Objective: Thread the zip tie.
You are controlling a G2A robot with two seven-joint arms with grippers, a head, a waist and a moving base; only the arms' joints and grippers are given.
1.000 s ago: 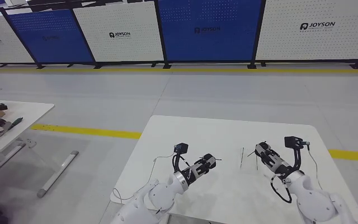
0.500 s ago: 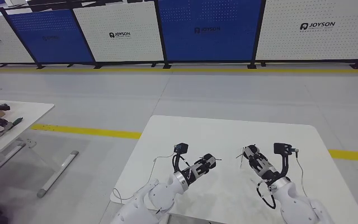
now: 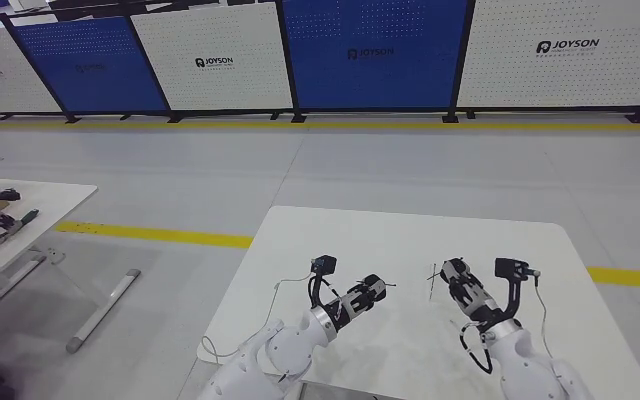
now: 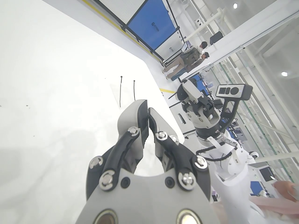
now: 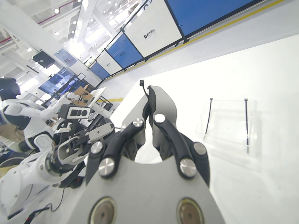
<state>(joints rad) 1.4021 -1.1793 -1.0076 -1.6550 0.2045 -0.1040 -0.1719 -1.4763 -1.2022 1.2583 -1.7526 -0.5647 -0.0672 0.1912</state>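
Right tool (image 5: 147, 94) — tight on zip tie (image 5: 141, 83)

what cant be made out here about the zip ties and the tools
Right wrist view: most of the held zip tie is hidden between the shut fingers of the right tool; its tail end cannot be seen.
Left wrist view: the left tool is shut; whether anything thin sits between its pads is hidden by them.
Top view: the spare zip ties are too small to count or tell heads from tails.
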